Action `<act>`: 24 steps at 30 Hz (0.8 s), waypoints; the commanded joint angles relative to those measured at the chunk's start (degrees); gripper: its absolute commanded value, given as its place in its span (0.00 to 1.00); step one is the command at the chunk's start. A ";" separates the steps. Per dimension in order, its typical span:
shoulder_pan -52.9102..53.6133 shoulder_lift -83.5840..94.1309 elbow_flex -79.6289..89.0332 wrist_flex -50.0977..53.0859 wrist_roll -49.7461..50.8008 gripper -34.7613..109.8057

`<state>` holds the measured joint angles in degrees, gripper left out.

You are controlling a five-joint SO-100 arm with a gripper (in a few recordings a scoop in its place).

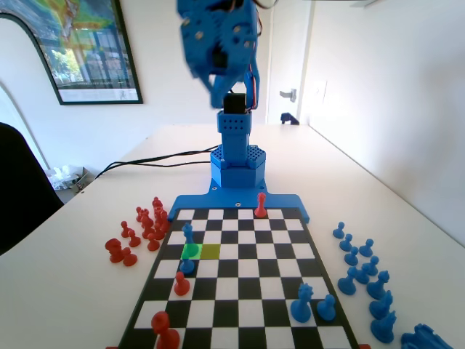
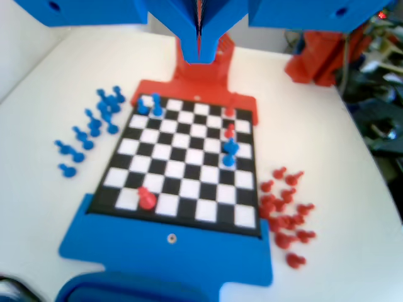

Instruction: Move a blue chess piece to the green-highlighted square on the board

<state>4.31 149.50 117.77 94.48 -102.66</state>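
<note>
1. The gripper (image 2: 199, 47) hangs high above the board (image 2: 182, 167), jaws pressed together, holding nothing.
2. Blue pieces (image 2: 88, 135) lie off the board's left, red pieces (image 2: 286, 211) off its right.
3. A red pawn (image 2: 147, 199) stands near-left on the board.

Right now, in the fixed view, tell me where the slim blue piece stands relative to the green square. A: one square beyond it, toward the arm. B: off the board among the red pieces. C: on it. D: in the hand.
A: the blue piece stands on the board just behind the green square, which is bare.
</note>
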 commanded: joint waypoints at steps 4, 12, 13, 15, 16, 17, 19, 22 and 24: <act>-2.55 12.30 3.25 1.05 0.97 0.25; -4.75 19.51 6.86 -2.90 2.64 0.25; -4.92 20.13 6.86 -3.08 2.46 0.25; -5.10 21.80 6.94 -3.43 2.46 0.25; -5.27 22.59 6.94 -3.69 2.46 0.25; -5.10 22.94 7.03 -3.78 2.46 0.26; -4.66 23.47 7.03 -3.87 2.46 0.27; -3.60 25.40 7.12 -4.31 2.46 0.28; -3.25 25.49 7.12 -4.39 2.55 0.29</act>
<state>0.62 173.67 124.54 91.05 -100.11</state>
